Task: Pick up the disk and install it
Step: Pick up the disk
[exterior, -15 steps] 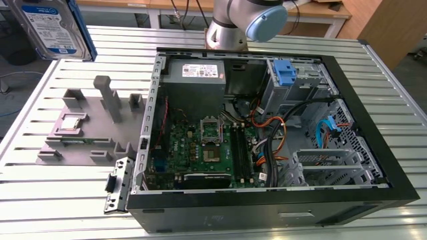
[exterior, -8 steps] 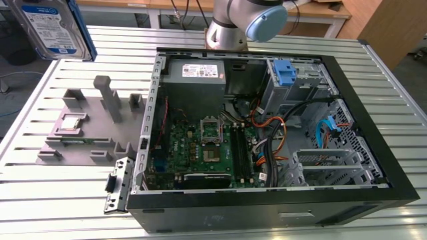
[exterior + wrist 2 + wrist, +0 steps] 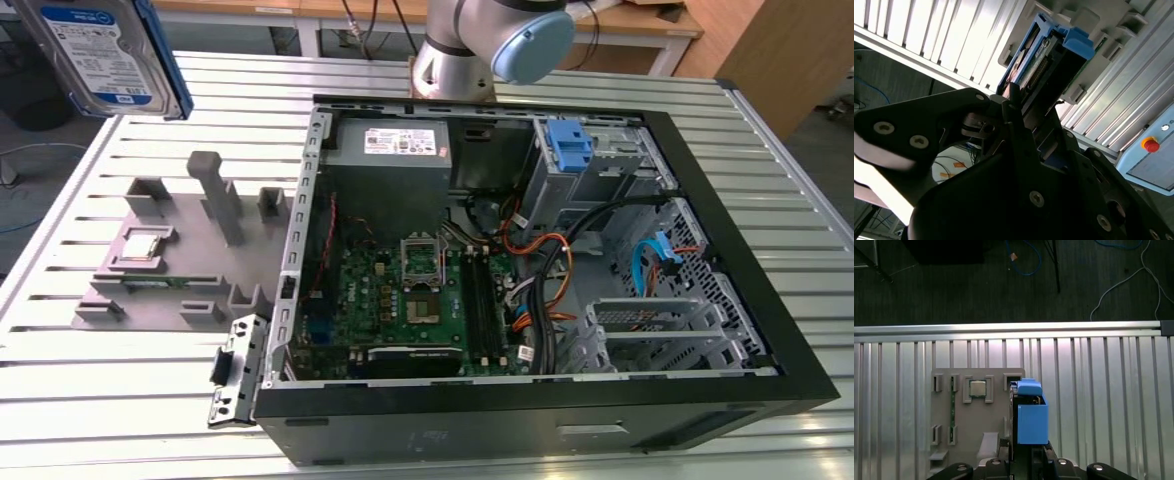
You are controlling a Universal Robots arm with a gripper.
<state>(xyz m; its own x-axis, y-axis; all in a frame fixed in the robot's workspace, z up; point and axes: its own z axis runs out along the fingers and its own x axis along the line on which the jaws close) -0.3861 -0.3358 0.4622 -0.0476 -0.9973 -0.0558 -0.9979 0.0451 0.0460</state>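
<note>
Fingers point(image 3: 1016, 120) clenched on disk point(image 3: 107, 50), held well off case point(image 3: 534, 420). You risk slip: end-only grip; cables point(image 3: 541, 242) inside case can snag carrier point(image 3: 1032, 422).

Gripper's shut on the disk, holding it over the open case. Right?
Not over the case. The gripper is shut on the disk, but it is holding it over the grey fixture on the table. The first wrist view shows this. In the exterior view the disk is well off to that view's left of the case.
</note>
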